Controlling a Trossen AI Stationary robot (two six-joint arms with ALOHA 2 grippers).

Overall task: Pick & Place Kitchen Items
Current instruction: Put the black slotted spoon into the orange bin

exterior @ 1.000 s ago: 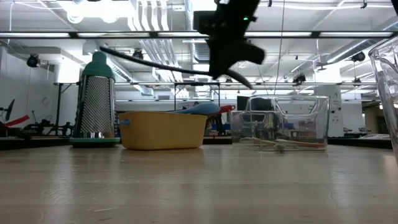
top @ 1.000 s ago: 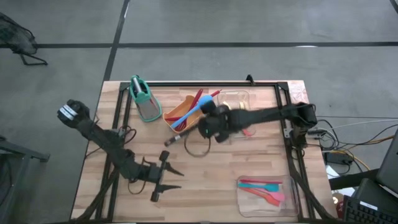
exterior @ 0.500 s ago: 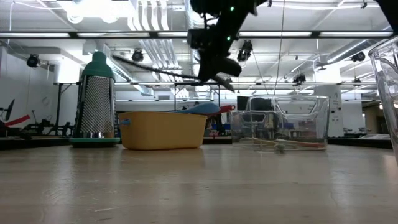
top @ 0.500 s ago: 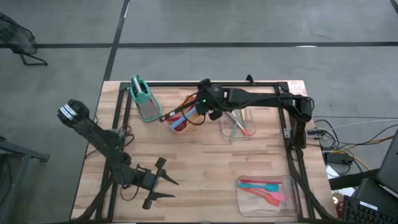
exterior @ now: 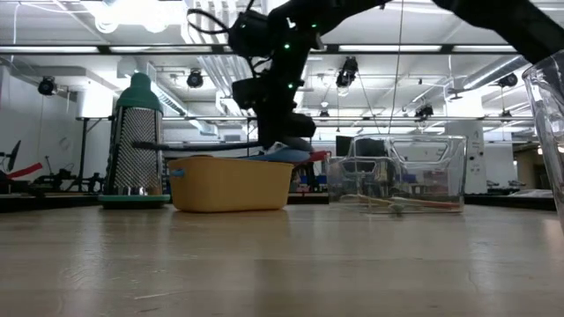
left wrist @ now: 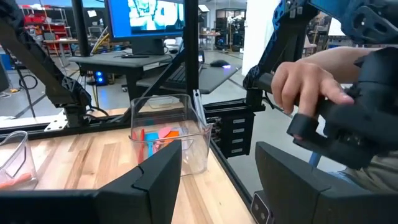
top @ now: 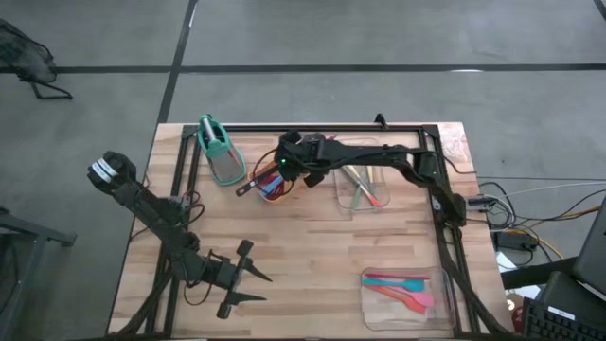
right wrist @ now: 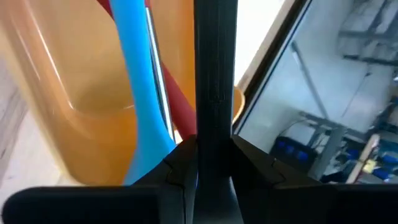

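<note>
The black ladle is pinched in the right hand, which hangs right over the orange tub near the back of the counter; from overhead its handle pokes out past the tub's rim toward the grater, and in the low view it lies about level just above the tub. Inside the tub there's a blue spatula and a red one leaning together, plain enough from the right wrist camera. Just beside the tub sits a clear tray with a couple of thin utensils in it, and another clear tray at the near right corner holds teal, red and pink spatulas. The left hand waits high over the near left part of the counter, fingers spread wide, holding nothing. The left wrist camera also catches a person's hand gripping a black device off beyond the counter edge.
</note>
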